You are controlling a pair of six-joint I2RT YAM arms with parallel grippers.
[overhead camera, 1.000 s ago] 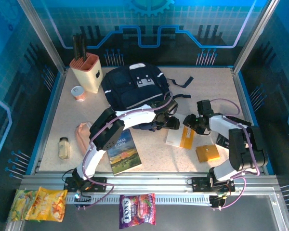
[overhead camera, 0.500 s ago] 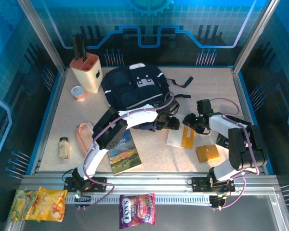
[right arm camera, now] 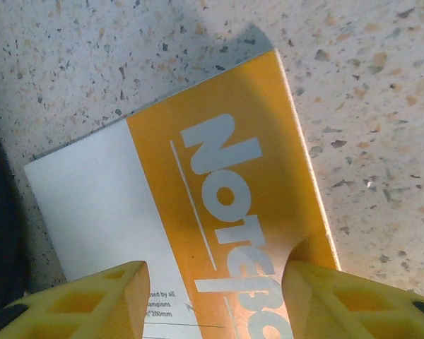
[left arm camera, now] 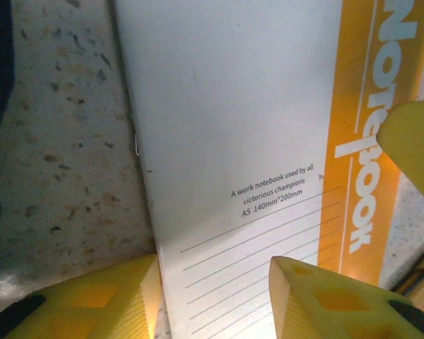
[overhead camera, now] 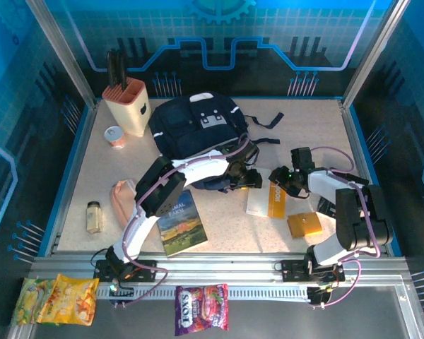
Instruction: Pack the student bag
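So compared to a second ago, the left arm's elbow has swung in a bit toward the middle, which uncovers more of the pink pouch thing on the left side of the table. The notebook also looks nudged a touch straighter. Both grippers are about where they were. The student bag hasn't budged: big dark navy backpack with grey buckle patches on top and black straps trailing off to the right. It's lying flat at the back middle of the table, beside the knife block. The left gripper sits right at the bag's near edge, low over the notebook's left side. Its yellow fingers are apart, one off the notebook's edge and one over the white cover, pinching nothing. The right gripper is just beside it, clear of the bag, fingers spread over the orange strip, gripping nothing either.
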